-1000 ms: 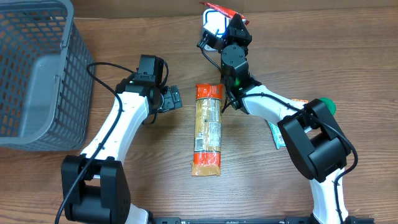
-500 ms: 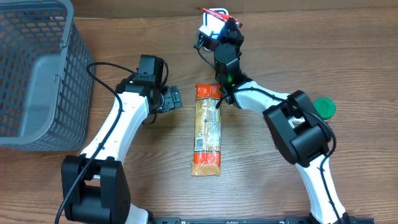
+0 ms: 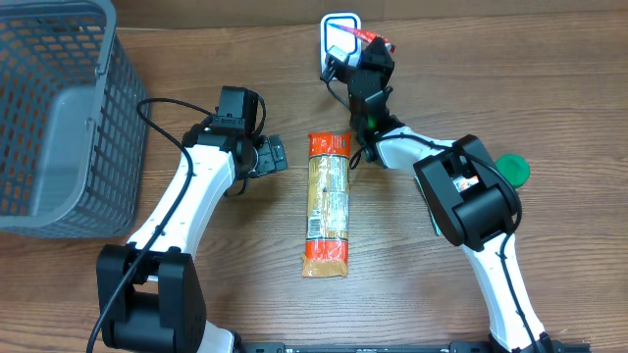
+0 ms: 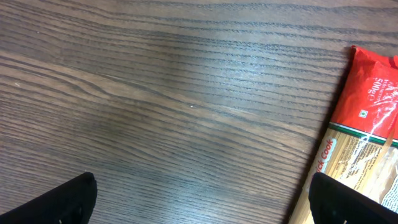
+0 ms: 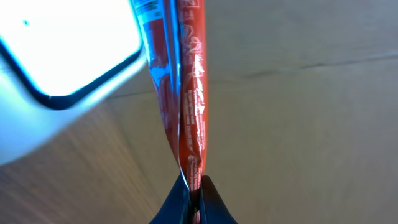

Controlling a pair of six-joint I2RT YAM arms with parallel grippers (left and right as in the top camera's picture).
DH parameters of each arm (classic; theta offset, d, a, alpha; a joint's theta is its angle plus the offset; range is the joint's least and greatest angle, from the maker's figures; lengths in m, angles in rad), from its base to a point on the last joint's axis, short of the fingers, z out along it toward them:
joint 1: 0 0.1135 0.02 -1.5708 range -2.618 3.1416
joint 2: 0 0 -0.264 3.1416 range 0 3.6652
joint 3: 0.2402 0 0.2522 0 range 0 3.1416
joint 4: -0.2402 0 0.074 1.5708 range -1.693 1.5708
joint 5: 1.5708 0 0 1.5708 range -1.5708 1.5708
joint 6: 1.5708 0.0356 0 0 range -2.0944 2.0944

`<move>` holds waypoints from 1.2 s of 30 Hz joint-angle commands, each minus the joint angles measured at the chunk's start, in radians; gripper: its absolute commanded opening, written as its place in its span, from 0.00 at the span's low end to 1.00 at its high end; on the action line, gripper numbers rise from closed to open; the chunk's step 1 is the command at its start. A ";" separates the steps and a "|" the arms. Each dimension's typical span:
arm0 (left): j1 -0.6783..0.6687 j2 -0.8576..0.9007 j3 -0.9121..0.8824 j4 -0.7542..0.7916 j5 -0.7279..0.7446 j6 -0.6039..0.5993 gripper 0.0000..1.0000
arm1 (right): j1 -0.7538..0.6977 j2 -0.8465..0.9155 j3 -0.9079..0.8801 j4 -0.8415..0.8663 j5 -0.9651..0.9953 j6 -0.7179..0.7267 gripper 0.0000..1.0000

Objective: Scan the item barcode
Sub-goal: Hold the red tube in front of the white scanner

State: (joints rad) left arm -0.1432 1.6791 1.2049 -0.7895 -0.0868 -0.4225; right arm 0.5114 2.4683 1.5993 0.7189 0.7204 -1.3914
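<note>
The basket (image 3: 59, 127), a gray mesh bin, stood at the far left of the tabletop (image 3: 245, 284), right beside the left arm; its mesh walls hid the wood grain. No other container was in sight.

The right end effector (image 3: 367, 57) was closed tight on the lower edge of a red packet (image 3: 378, 40), which stood upright from the pinched fingertips in the right wrist view (image 5: 193, 186). The packet (image 5: 189, 112) was held just beside the scanner (image 3: 340, 34), whose white lit face (image 5: 62, 50) sat at the back middle of the tabletop.

The left end effector (image 3: 273, 155) stood fully spread and held nothing, over bare wood (image 4: 155, 93), near the red top end of a pasta pack (image 3: 329, 204) that lay flat at the centre. A green lid (image 3: 512, 169) lay to the right.
</note>
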 commanded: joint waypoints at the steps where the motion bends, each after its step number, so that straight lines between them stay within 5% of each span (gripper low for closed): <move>1: -0.001 -0.012 0.009 0.001 0.002 -0.004 1.00 | 0.007 0.047 0.031 0.006 -0.006 -0.026 0.03; 14: -0.001 -0.012 0.009 0.001 0.002 -0.004 1.00 | 0.011 0.064 0.031 0.102 0.017 -0.083 0.03; 23: -0.001 -0.012 0.009 0.001 0.002 -0.004 1.00 | 0.025 0.011 0.031 0.349 0.093 -0.075 0.03; 36: -0.001 -0.012 0.009 0.001 0.002 -0.004 1.00 | 0.106 -0.219 0.031 0.456 0.635 0.034 0.03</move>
State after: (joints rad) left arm -0.1432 1.6791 1.2049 -0.7891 -0.0868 -0.4225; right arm 0.5968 2.3402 1.6043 1.1557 1.1389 -1.3876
